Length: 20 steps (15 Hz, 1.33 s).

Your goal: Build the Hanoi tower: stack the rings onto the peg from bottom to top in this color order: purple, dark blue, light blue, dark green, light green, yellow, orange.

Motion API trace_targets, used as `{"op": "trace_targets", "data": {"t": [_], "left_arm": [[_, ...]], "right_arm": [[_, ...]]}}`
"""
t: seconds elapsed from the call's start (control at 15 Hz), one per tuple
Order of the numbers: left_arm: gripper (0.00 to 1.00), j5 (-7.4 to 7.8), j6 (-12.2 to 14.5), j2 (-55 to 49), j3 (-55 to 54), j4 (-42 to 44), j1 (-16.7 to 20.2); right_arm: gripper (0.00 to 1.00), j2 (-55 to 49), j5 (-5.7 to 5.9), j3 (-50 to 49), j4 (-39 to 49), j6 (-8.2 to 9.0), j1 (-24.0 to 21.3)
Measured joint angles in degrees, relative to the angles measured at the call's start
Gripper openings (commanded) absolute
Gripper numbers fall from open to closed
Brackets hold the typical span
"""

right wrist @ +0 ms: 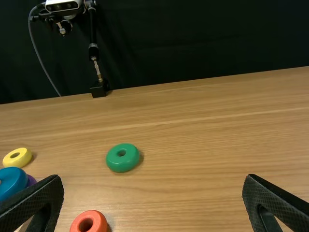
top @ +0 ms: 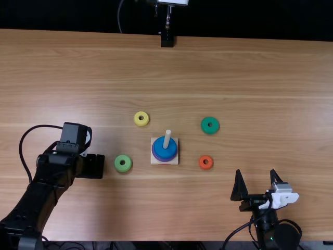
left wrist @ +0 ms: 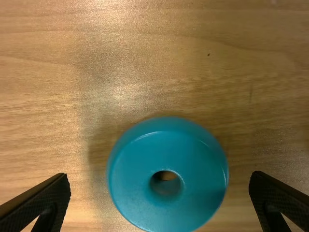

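Top view is showing me the left tool (top: 92, 165) and the right tool (top: 255, 171), wrist views are showing both wide open; light blue ring (left wrist: 166, 208) is lying below the left one

Bare worktop (top: 281, 94) gives my right tool (top: 255, 172) a way forward, right of the dark green ring (top: 210, 125) and orange ring (top: 201, 162). The upright peg (top: 167, 139) blocks a low crossing between orange and light green ring (top: 119, 163). My left tool (top: 93, 166) seems to have room either side of the light blue ring (left wrist: 140, 179).
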Motion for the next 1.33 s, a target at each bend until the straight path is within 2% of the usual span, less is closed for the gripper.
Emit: {"op": "trace_targets", "data": {"t": [0.67, 0.73, 0.8, 0.93, 1.0, 1.07, 1.13, 1.2, 1.27, 1.33], "left_arm": [[1.00, 0.13, 0.02, 2.12, 0.00, 0.07, 0.07], [0.97, 0.13, 0.02, 2.43, 0.00, 0.52, 0.07], [0.69, 0.17, 0.02, 2.45, -0.07, 3.26, 0.07], [0.25, 0.15, 0.07, 2.45, -0.09, 9.44, 0.07], [0.20, 0.17, 0.15, 2.45, -0.50, 11.37, 0.07], [0.28, 0.17, 0.22, 2.45, -1.11, 11.65, 0.07], [0.52, 0.17, 0.26, 2.45, -1.55, 11.39, 0.07], [0.88, 0.17, 0.42, 2.43, -1.57, 11.21, 0.07], [1.00, 0.20, 0.42, 2.45, -1.57, 11.06, 0.07], [1.00, 0.24, 0.44, 2.45, -1.57, 10.32, 0.37]], "right_arm": [[1.00, 0.02, -0.02, 0.00, -0.02, 0.02, 0.00], [1.00, 0.02, 0.00, 0.00, 0.00, 0.02, 0.00], [1.00, 0.02, 0.00, 0.00, -0.02, 0.02, 0.00], [1.00, 0.02, -0.02, 0.00, 0.00, 0.00, 0.00], [1.00, 0.02, 0.00, 0.00, 0.00, 0.02, 0.00], [1.00, 0.02, 0.00, 0.00, 0.00, 0.00, 0.00], [1.00, 0.02, 0.00, 0.00, 0.00, 0.04, 0.00], [1.00, 0.02, 0.00, 0.00, 0.00, -0.02, 0.00], [1.00, 0.02, -0.02, 0.00, 0.00, 0.02, 0.00], [1.00, 0.02, -0.02, -0.02, -0.02, 0.02, 0.00]]}}
